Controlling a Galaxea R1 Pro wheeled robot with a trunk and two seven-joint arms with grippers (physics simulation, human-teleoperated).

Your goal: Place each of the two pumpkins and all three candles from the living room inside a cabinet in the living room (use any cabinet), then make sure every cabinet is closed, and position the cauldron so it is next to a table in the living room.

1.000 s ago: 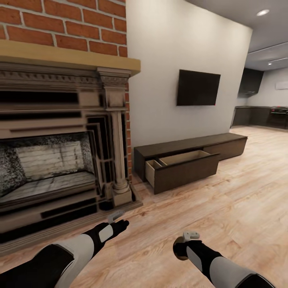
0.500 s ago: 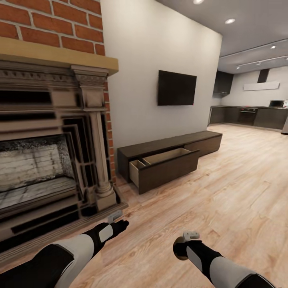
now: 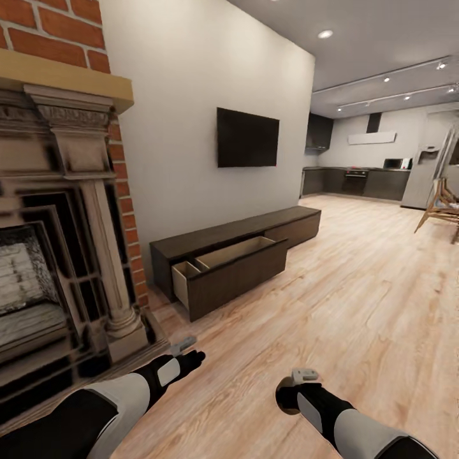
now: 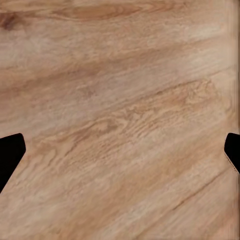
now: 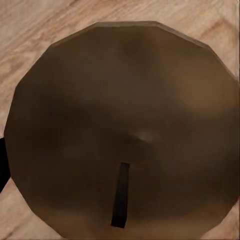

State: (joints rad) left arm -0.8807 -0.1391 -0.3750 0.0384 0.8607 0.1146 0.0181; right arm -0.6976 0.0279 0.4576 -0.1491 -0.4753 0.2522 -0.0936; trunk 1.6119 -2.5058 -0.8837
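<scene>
The right gripper (image 3: 290, 395) holds a dark grey-brown candle (image 5: 125, 130) whose wick end fills the space between its fingers; in the head view it is tucked low and close to the body, presumably so the load rides steady while the base travels. Beside it, the left gripper (image 3: 185, 354) hangs with its fingertips (image 4: 10, 152) spread wide over bare wooden floor (image 4: 120, 100), carrying nothing. Ahead of both and well apart stands the cabinet (image 3: 210, 239), one drawer (image 3: 229, 274) pulled out, likely waiting for the candle. The fireplace (image 3: 57, 255) stands off to the left arm's side.

No readable text, label or number anywhere; the far kitchen appliances are too small to tell.
</scene>
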